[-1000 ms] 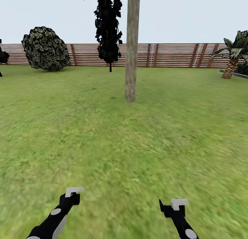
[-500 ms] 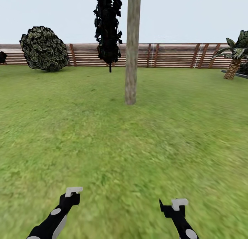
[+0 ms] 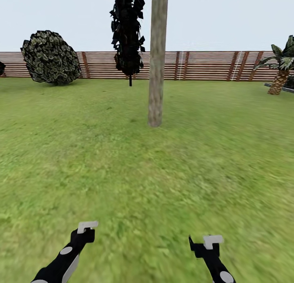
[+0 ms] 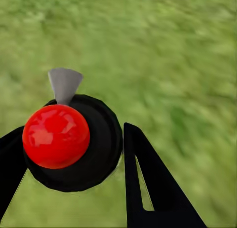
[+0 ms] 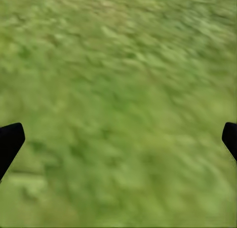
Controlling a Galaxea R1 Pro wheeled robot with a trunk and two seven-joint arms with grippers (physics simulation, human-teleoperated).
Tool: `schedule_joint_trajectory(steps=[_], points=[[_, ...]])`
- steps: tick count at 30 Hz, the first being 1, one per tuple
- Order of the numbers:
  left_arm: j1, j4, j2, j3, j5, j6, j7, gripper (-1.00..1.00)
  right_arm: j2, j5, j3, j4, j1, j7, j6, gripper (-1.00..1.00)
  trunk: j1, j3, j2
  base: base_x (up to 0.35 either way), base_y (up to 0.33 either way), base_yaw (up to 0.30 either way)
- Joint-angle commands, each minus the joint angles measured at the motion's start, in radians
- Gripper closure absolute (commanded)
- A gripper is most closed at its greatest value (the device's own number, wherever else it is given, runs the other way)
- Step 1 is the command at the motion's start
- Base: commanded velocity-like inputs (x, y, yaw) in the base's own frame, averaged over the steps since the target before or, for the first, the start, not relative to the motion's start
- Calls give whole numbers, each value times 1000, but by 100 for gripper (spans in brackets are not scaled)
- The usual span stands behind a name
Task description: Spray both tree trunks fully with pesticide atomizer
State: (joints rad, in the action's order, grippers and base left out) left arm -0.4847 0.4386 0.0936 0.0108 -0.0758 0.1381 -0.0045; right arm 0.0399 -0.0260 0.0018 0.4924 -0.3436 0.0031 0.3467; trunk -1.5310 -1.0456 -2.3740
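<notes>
I have rolled a bit closer to the tree trunk [image 3: 157,58] on the lawn [image 3: 122,172], my left gripper [image 4: 74,154] hugs what looks like the red-topped atomizer [image 4: 56,135], my right gripper [image 5: 118,139] is wide open and holds nothing, so spraying comes soon

One thick pale tree trunk [image 3: 156,58] is standing on the lawn [image 3: 122,168] in the head view. One dark-leaved thin-stemmed tree [image 3: 128,34] is showing just beside it, further back. One rounded leafy bush [image 3: 51,57] is sitting by the fence [image 3: 204,65] on the left, and one palm [image 3: 281,68] is growing at the right edge; a sliver of one more dark plant [image 3: 1,67] is peeking in at the far left. One slatted fence is running across the back. Two robot arms are reaching into view: one left gripper [image 3: 87,226] and one right gripper [image 3: 212,241]. In the left wrist view, one black atomizer [image 4: 74,141] with one red ball on top and one grey nozzle is sitting between the two fingers [image 4: 153,183].
</notes>
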Motion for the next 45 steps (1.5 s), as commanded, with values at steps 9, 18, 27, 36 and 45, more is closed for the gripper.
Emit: schedule_joint_trajectory(steps=[9, 18, 27, 36, 45], points=[[0, 0, 0, 0, 1, 0, 0, 100, 0, 1, 1, 0, 0, -1, 0, -100, 0, 0, 0, 338, 0, 0], [0, -1, 0, 0, 1, 0, 0, 100, 0, 1, 1, 0, 0, -2, 0, -100, 0, 0, 0, 338, 0, 0], [0, -1, 1, 0, 1, 0, 0, 100, 0, 1, 1, 0, 0, 0, 0, -100, 0, 0, 0, 338, 0, 0], [0, 0, 1, -1, 1, 0, 0, 100, 0, 1, 1, 0, 0, 0, 0, -100, 0, 0, 0, 338, 0, 0], [0, 0, 2, -1, 1, 0, 0, 100, 0, 1, 1, 0, 0, 0, 0, -100, 0, 0, 0, 338, 0, 0]])
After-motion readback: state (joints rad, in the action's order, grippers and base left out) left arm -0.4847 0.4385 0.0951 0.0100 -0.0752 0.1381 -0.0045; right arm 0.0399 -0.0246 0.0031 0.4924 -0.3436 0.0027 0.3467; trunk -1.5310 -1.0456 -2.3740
